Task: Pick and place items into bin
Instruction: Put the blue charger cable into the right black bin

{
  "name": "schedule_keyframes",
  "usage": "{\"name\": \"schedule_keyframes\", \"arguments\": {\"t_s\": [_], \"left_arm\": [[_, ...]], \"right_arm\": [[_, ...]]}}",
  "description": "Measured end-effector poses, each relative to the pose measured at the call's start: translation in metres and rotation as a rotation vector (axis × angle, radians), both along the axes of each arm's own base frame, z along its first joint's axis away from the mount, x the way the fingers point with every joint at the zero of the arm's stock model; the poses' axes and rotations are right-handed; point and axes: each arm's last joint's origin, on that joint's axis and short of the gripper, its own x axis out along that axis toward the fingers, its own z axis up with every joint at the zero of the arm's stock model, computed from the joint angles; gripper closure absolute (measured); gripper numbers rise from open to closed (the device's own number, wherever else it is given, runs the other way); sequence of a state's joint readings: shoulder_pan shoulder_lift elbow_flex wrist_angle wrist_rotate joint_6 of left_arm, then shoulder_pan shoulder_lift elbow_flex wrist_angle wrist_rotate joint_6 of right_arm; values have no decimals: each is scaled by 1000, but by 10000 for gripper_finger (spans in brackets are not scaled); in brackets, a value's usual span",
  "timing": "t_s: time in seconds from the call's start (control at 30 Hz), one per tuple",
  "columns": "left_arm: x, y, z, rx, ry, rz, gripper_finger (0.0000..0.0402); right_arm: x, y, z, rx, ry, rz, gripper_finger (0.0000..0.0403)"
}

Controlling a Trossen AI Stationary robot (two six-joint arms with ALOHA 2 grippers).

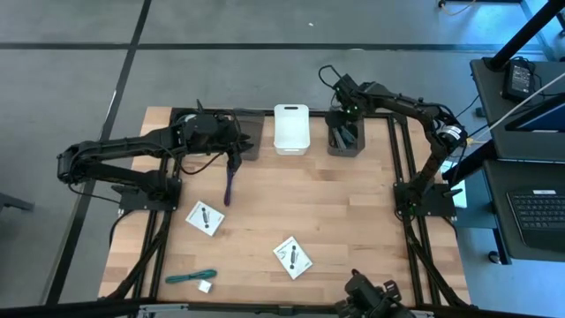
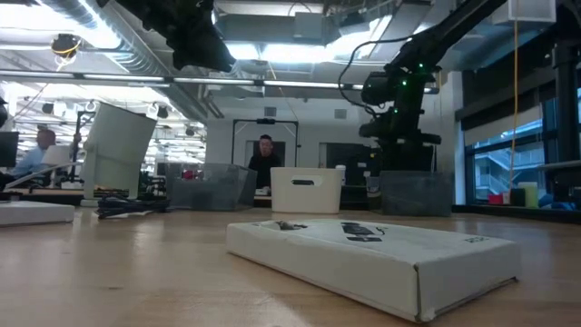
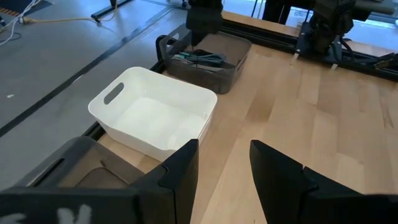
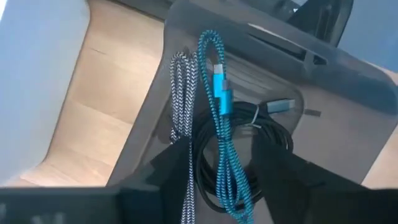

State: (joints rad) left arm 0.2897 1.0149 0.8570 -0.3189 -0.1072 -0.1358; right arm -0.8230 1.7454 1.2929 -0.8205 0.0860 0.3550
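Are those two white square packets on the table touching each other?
Apart. The high view shows the left packet and the right packet lying well separated, with bare wood of the table between them.

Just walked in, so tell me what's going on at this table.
The right tool hovers open over the dark grey plastic bin at the table's far right. In that bin, a teal braided cable and a grey-white braided cable lie on a coiled black cable. The left tool, open and empty, is near the far-left dark bin, with a purple bundled cable close by. Two white square packets, a teal tie and a tiny white cube lie on the wooden table, not yet binned.
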Motion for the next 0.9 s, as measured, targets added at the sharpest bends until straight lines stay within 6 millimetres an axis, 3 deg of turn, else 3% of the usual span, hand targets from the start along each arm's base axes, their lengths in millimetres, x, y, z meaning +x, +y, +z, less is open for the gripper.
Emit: {"name": "schedule_keyframes", "arguments": {"t_s": [0.23, 0.43, 0.67, 0.8, 0.9], "left_arm": [[0, 0, 0, 24, 10, -5, 263], [0, 1, 0, 57, 25, 5, 263], [2, -7, -1, 53, 30, -34, 263], [1, -14, -4, 21, 55, 25, 263], [1, -22, -7, -9, 73, 74, 263]], "right_arm": [[-1, -3, 11, -9, 28, 47, 170], [-4, 11, 52, -93, -34, 77, 181], [-21, 72, 101, -281, -150, 137, 223], [-32, 115, 105, -306, -263, 164, 244], [-39, 145, 97, -299, -358, 185, 255]]}}
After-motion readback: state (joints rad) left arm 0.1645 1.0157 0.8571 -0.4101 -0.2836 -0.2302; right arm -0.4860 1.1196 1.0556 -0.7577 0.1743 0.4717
